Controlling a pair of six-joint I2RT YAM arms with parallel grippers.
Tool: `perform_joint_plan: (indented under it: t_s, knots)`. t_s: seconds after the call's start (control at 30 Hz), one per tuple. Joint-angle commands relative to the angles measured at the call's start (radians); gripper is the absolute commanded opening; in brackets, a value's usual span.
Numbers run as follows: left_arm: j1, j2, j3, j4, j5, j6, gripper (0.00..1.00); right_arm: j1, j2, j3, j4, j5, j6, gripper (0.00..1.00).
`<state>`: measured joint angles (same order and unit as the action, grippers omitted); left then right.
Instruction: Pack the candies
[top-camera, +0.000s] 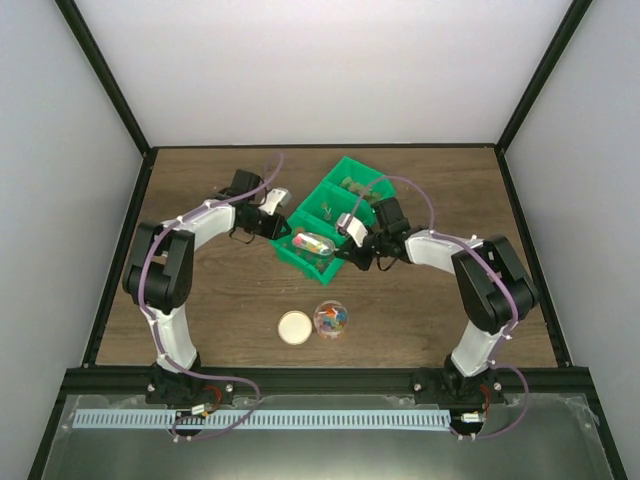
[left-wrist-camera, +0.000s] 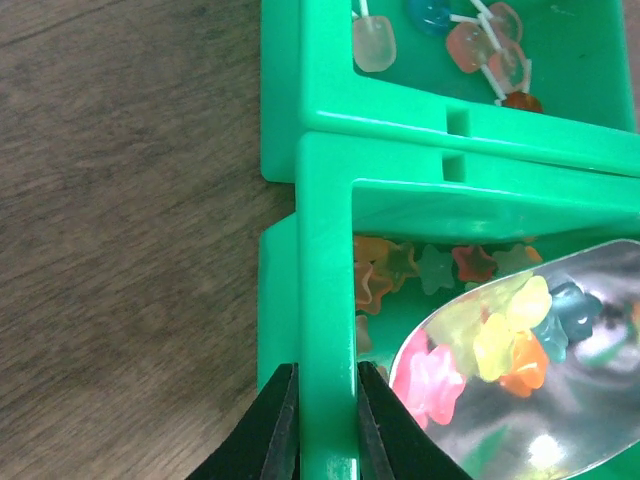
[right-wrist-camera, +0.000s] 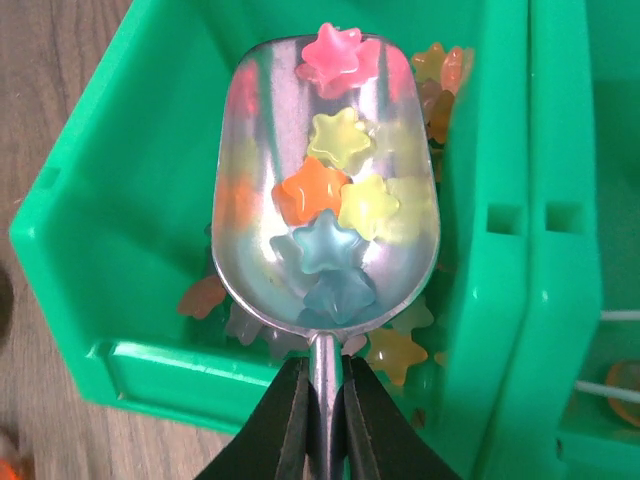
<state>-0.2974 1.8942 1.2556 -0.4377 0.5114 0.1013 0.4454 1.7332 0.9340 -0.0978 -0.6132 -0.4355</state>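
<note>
Nearest our bases, on the wooden table, a tan round lid is lying flat. Just beside it on the right a clear round jar is standing open, with some of the mixed-colour candies sitting inside. Farther out, we are working at a green plastic bin with both arms. Our left gripper is pinching one side wall of the bin, its black fingers pressing against either face of the green rim. Our right gripper is clamping the thin handle of a metal scoop, the jaws standing almost together on it. The scoop's bowl is reaching into the bin and carrying a small heap of star-shaped candies: pink at the tip, then yellow, orange and blue toward the handle. More stars, orange, green and red among them, are lying loose on the bin floor beneath and around the bowl. Beyond this bin, a neighbouring green compartment is touching it, and round lollipops on white sticks are resting inside. In the overhead view the farthest compartments are holding small items that we cannot make out.
</note>
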Motion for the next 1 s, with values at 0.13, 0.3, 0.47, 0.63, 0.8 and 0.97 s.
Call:
perform_joint_plan:
  t_s: [0.13,0.3,0.47,0.63,0.8,0.97]
  knots:
    - [0.035,-0.059,0.021,-0.076,0.080,-0.001,0.28,-0.059,-0.091,-0.044,-0.047,-0.082,-0.167,0.01]
    - [0.055,-0.074,0.027,-0.090,0.096,0.007,0.47,-0.132,-0.133,0.007,-0.171,-0.159,-0.271,0.01]
    - [0.072,-0.092,0.045,-0.101,0.088,0.020,0.75,-0.187,-0.200,0.064,-0.304,-0.240,-0.397,0.01]
    - [0.100,-0.095,0.088,-0.142,0.069,0.053,0.99,-0.210,-0.298,0.100,-0.528,-0.298,-0.618,0.01]
    - [0.114,-0.106,0.105,-0.171,0.072,0.100,1.00,-0.212,-0.397,0.086,-0.719,-0.317,-0.821,0.01]
    - [0.113,-0.122,0.097,-0.188,0.085,0.124,1.00,-0.211,-0.464,0.047,-0.825,-0.288,-0.936,0.01]
